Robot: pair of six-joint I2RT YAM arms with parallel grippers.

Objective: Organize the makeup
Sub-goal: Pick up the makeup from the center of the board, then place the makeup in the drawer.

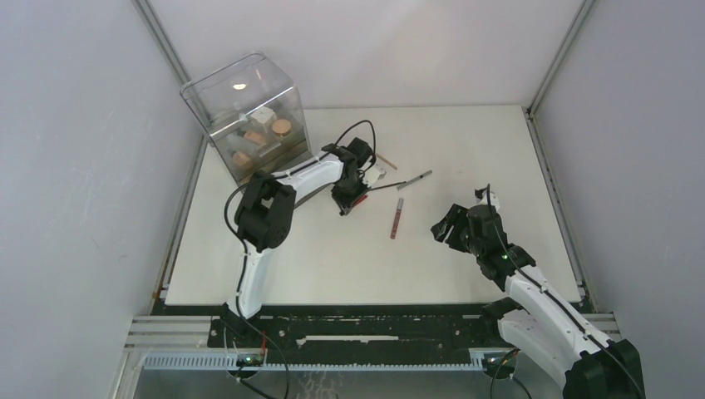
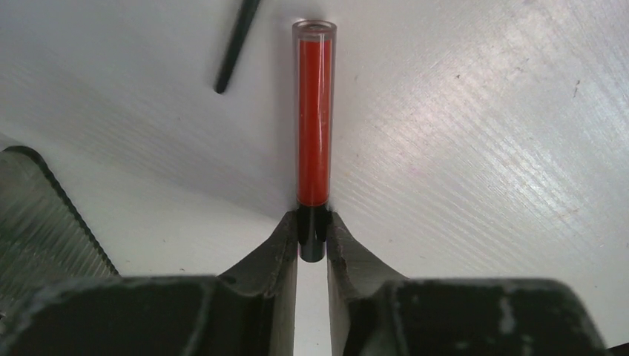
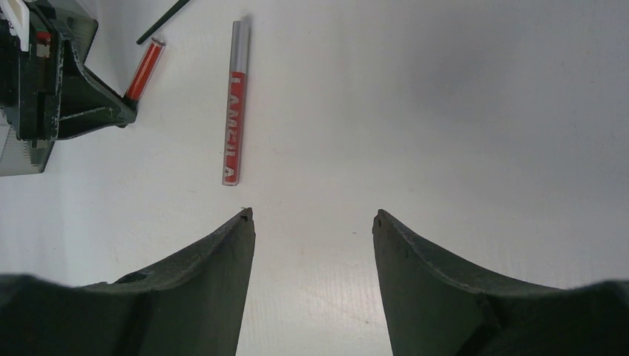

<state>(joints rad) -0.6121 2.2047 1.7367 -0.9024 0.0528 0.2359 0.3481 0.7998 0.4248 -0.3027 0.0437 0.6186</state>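
In the left wrist view, a thin red lip tube (image 2: 314,119) lies on the white table, and my left gripper (image 2: 312,226) is shut on its black cap end. The right wrist view shows that same tube (image 3: 145,68) sticking out of the left gripper (image 3: 52,81). A second red lip tube with a silver cap (image 1: 397,218) (image 3: 233,104) lies loose mid-table. A thin black brush (image 2: 237,44) lies just beyond the held tube. My right gripper (image 3: 312,216) (image 1: 453,224) hovers open over bare table, right of the loose tube, holding nothing.
The big clear plastic box (image 1: 249,116) stands at the back left, with a tan compact (image 1: 282,126) and a white cube (image 1: 263,115) inside. A grey-handled brush (image 1: 413,180) lies behind the loose tube. Grey walls close in both sides.
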